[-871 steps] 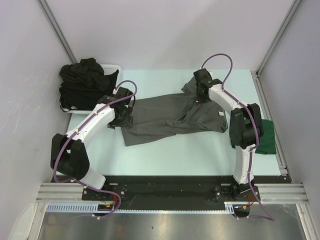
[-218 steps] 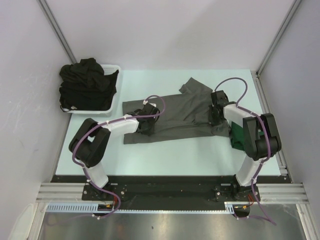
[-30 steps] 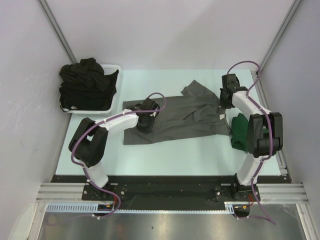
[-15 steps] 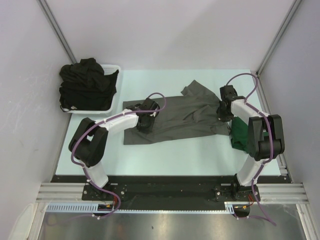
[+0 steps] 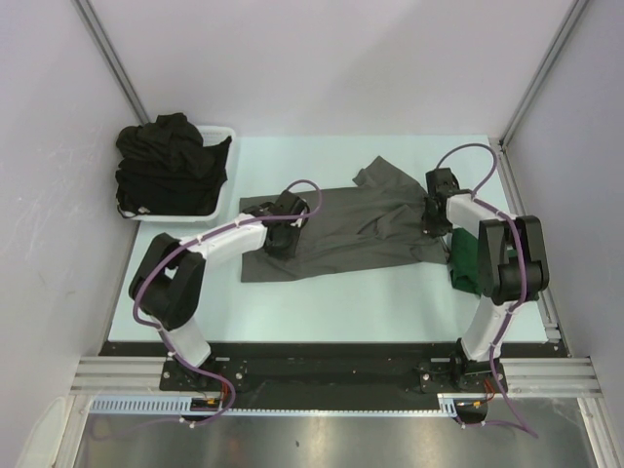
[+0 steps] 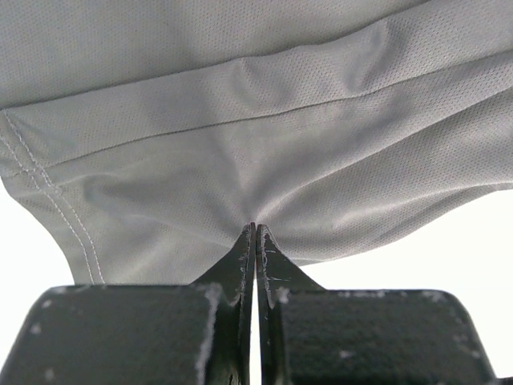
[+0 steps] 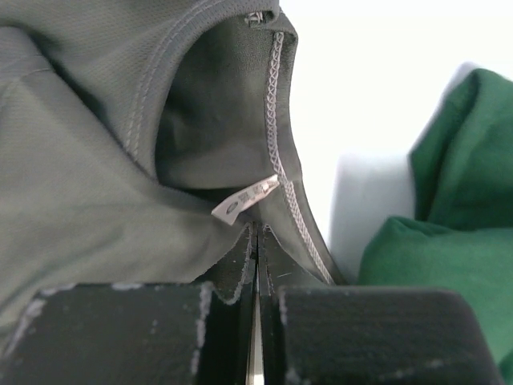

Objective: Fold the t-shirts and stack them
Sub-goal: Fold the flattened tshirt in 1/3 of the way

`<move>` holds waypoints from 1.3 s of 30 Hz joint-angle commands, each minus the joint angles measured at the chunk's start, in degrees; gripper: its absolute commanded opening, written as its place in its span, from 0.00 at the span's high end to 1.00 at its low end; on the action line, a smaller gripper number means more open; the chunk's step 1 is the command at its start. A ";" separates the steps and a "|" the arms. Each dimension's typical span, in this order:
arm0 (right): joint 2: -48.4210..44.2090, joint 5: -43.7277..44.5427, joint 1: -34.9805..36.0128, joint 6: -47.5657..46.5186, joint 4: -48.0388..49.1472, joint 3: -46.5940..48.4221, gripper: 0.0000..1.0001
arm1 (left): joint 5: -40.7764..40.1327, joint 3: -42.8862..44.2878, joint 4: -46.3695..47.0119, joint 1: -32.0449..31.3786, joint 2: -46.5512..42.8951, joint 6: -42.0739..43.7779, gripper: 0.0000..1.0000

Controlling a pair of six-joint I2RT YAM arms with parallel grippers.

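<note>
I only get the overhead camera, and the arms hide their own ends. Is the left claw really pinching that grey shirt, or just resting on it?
Observer: Pinching. In the left wrist view the left gripper is shut, and the grey t-shirt puckers toward it at the fabric's edge.
Operator: And the right one?
Observer: The right gripper is shut on the same shirt at the collar, just under the white neck label.
Operator: What does the label say?
Observer: It is too blurred to read. The green t-shirt lies just beside the collar, not in the grip.
</note>
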 commanded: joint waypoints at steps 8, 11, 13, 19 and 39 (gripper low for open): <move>2.08 2.98 -2.19 -2.85 3.21 2.74 1.00 | -1.50 0.82 -2.26 0.45 -3.77 1.37 1.00; 1.99 2.54 -2.55 -3.12 3.39 2.66 1.00 | -1.41 0.99 -2.43 0.45 -3.60 1.10 1.00; 2.52 2.10 -2.63 -3.12 3.56 2.39 1.00 | -1.41 1.26 -2.52 0.45 -3.34 0.84 1.00; 3.66 0.52 -2.55 -1.45 2.77 0.90 1.00 | -1.59 2.05 -3.05 0.45 -3.16 0.66 1.00; -2.14 2.97 -0.18 1.36 -5.65 -4.73 1.00 | -1.50 5.56 -4.10 0.45 -2.10 1.10 1.00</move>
